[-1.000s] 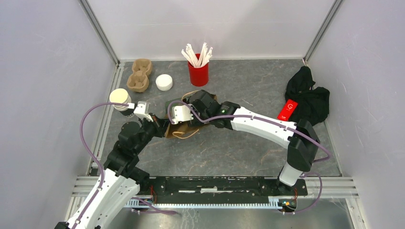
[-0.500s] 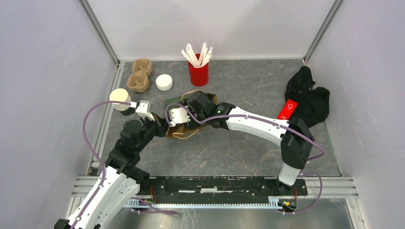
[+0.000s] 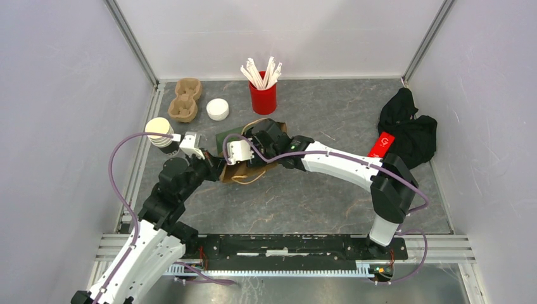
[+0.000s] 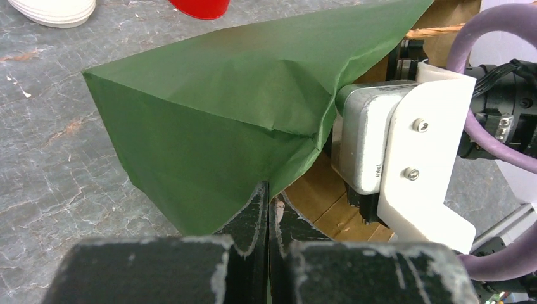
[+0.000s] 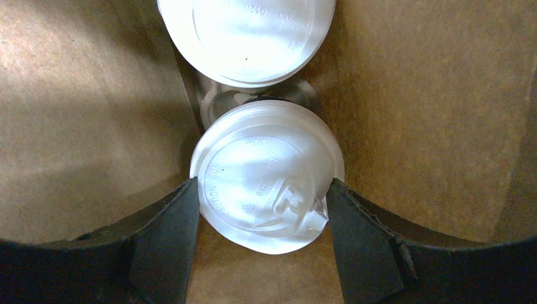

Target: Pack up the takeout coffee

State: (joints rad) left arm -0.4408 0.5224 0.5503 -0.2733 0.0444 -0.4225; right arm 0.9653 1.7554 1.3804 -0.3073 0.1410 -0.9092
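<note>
Grey marbled stone counter (image 3: 316, 190), creased paper bag (image 4: 209, 107) on it, green outside, brown inside. Left tool (image 4: 269, 209) is pinched tight on the bag's edge. Inside the bag, right tool (image 5: 263, 193) clamps one coffee cup (image 5: 266, 177) by its round white plastic lid; its twin (image 5: 247, 38) sits just beyond.

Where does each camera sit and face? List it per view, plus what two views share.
Top external: above and behind the bases, looking down; both arms meet at the paper bag.
Left wrist: on the left arm, looking along the shut left gripper pinching the bag's green side.
Right wrist: inside the bag, looking down; right gripper clasps the nearer lidded cup, second cup beyond.
Shared: top and left wrist both show the green side.
</note>
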